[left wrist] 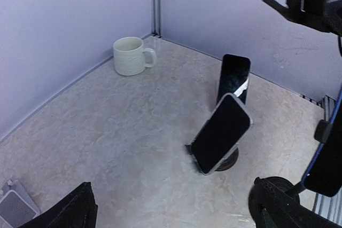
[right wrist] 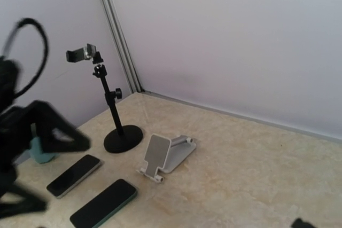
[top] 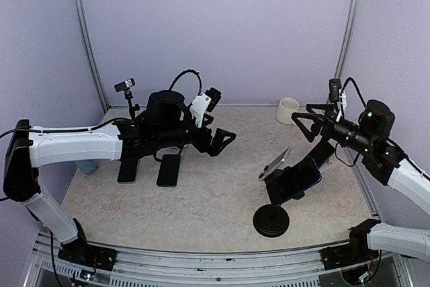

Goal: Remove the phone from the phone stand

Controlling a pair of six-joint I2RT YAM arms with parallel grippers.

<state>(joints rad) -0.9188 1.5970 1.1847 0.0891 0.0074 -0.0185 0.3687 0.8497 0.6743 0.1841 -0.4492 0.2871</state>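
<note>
The phone (top: 295,179) sat tilted on top of the phone stand (top: 271,220), a short stem over a round black base at the right side of the desk (top: 201,199). Nothing gripped it. A second phone (top: 275,162) leaned just beside it, so close that a wide approach would probably have clipped it and knocked it flat. The stand looked top-heavy. A sideways pull, rather than a lift off the mount, could have tipped stand and phone over together.

The right jaws hung above and behind the phone. They were spread wide open. The left jaws were spread wide and empty, their fingers (left wrist: 69,212) at the corners of the wrist view, well apart from the stand. A reach from that side would likely have met the second phone first. The mug (top: 287,109) stood by the back wall, out of the likely paths.
</note>
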